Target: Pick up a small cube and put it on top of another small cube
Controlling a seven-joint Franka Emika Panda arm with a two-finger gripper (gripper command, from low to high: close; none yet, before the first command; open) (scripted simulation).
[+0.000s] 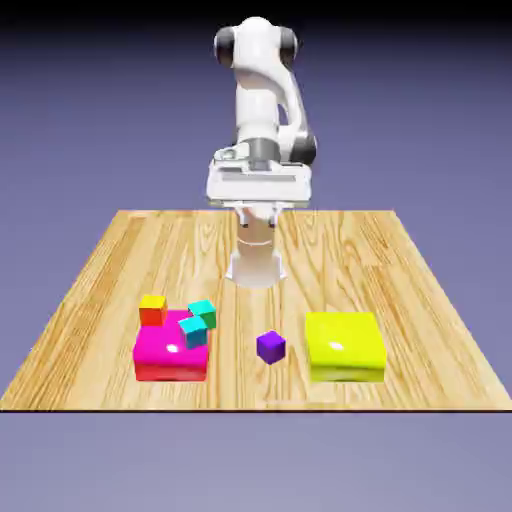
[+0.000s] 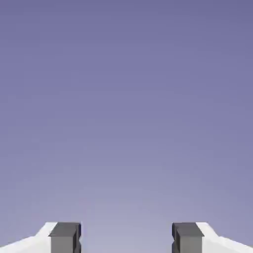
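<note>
The gripper point(image 2: 126, 239) hangs high above the far middle of the table point(image 1: 400, 260), jaws spread with nothing between them; the hand view shows only blue-violet backdrop past the fingertips point(image 2: 65, 237). The purple cube point(image 1: 271, 347) sits alone on bare wood, well apart from the hand, at about 6 o'clock from it in the exterior view. It lies between the pink block point(image 1: 160, 358) at 9 o'clock and the yellow block point(image 1: 344, 346) at 3 o'clock. Two teal cubes point(image 1: 197, 322) and an orange cube point(image 1: 153, 310) sit on the pink block. No containers appear.
</note>
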